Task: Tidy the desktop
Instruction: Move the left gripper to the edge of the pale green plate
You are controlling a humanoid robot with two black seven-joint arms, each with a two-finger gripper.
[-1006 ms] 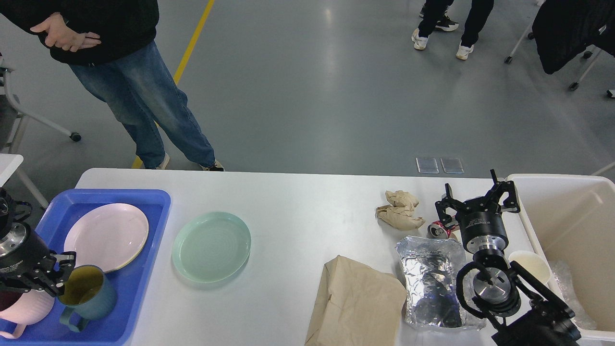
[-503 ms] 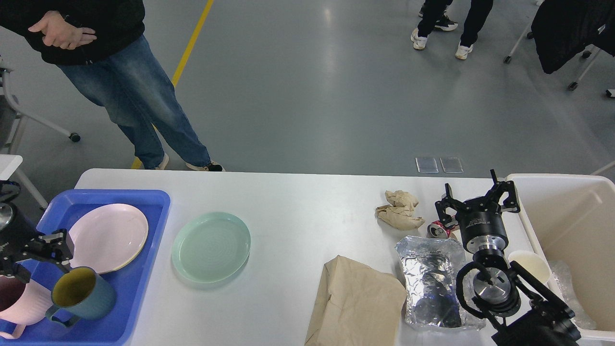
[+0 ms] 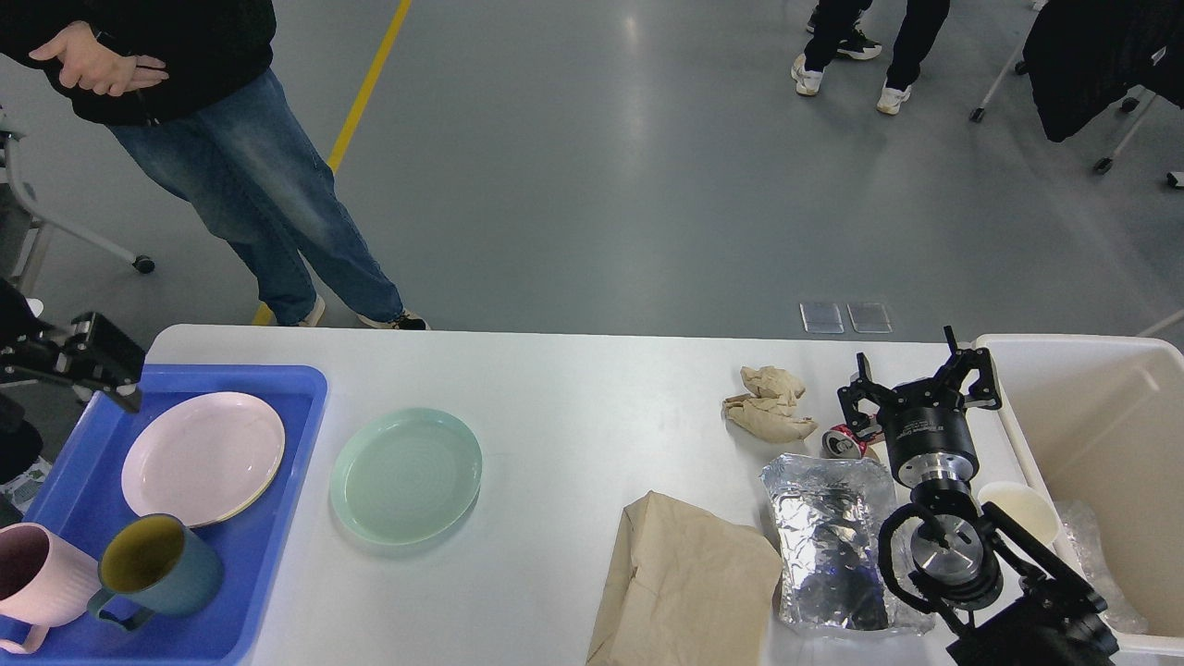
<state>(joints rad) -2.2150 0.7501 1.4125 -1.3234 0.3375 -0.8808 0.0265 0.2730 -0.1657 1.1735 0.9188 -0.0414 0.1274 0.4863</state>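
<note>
The white desktop (image 3: 573, 388) fills the lower half of the head view. A pale green plate (image 3: 407, 474) lies on it left of centre. My left gripper (image 3: 88, 388) hovers at the far left over the back corner of the blue tray (image 3: 277, 388), open and empty. My right gripper (image 3: 920, 388) stands open near the right end, fingers spread, just behind a red can (image 3: 844, 444) lying on its side. Crumpled brown paper (image 3: 768, 405) lies left of that gripper.
The tray holds a pink plate (image 3: 203, 458), a pink mug (image 3: 42, 573) and a teal mug (image 3: 157, 564). A foil bag (image 3: 837, 536), a brown paper bag (image 3: 684, 578) and a paper cup (image 3: 1017, 509) lie front right. A cream bin (image 3: 1101, 370) stands right. A person (image 3: 240, 166) stands back left.
My left gripper has let go of the teal mug in the tray and drawn up and back to the tray's far left corner. The right arm has not moved.
</note>
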